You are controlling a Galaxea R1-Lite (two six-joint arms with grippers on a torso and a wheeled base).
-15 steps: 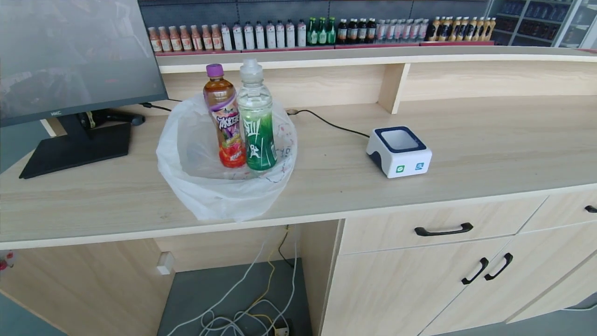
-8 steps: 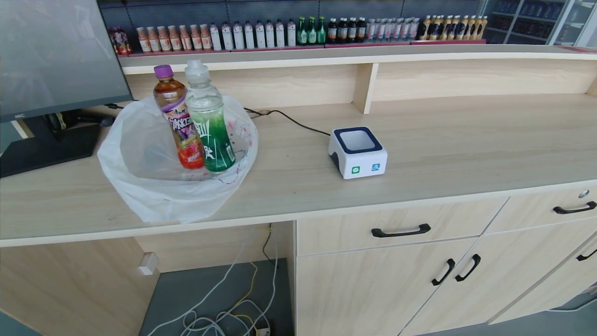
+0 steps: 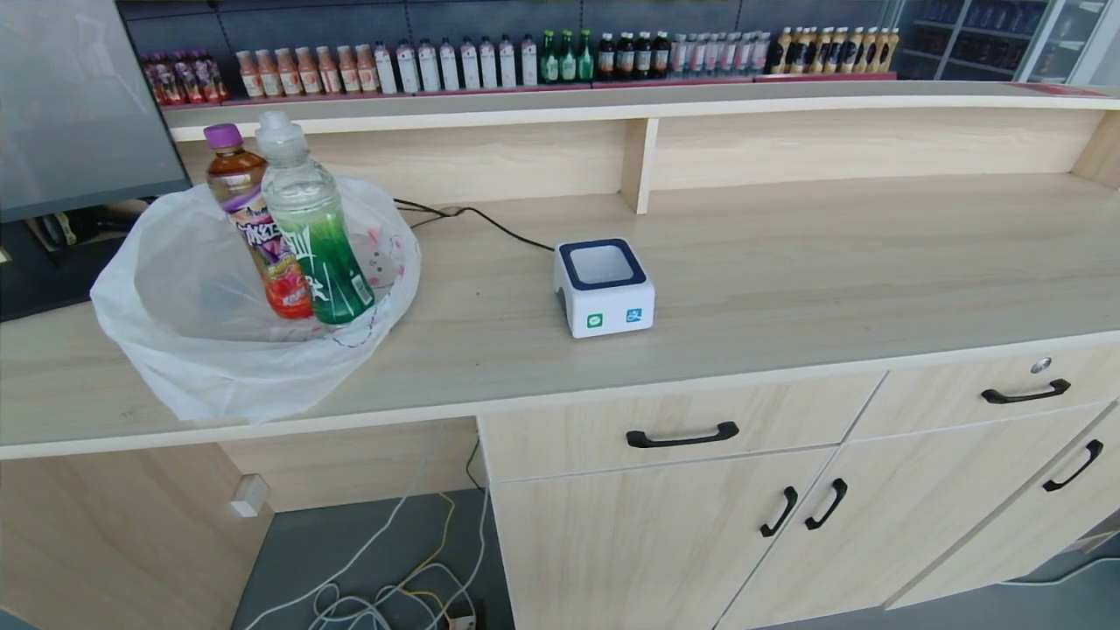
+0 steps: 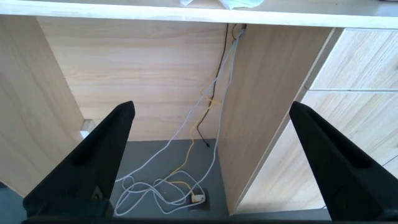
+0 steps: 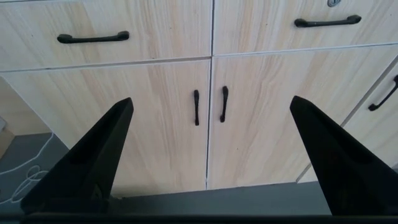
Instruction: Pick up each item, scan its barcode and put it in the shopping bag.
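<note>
Pale wood counter (image 3: pixel 787 289) stretching across your head view, and you've got the white shopping bag (image 3: pixel 175 367) sitting open at its left end. Two drinks are standing upright in it, side by side and touching: the purple-capped bottle (image 3: pixel 249 219) and the green-labelled bottle (image 3: pixel 319 249). So those two are bagged, and by my reading you're at or near the end of the job. Whether each got its scan, nothing here can tell you.

The scanner (image 3: pixel 604 289) sits well apart from the bag, mid-counter, window facing up, its cable running off toward the back.

Now your arms: both are raised, above counter height. The left gripper (image 4: pixel 211 109) is spread wide and carrying nothing, facing the recess with the loose cables (image 4: pixel 180 180). The right gripper (image 5: pixel 211 102) is just as wide, nothing between the fingers, facing the cabinet doors (image 5: pixel 208 149).

On labels: the purple-capped bottle wears a red and purple wrap with bold white characters. The green one has white brush-style characters and a small white patch low on its side, possibly the barcode. The scanner's front carries two little square icons, one green, one blue. Print on the shelf bottles (image 3: pixel 525 61) behind is too small to make out.
</note>
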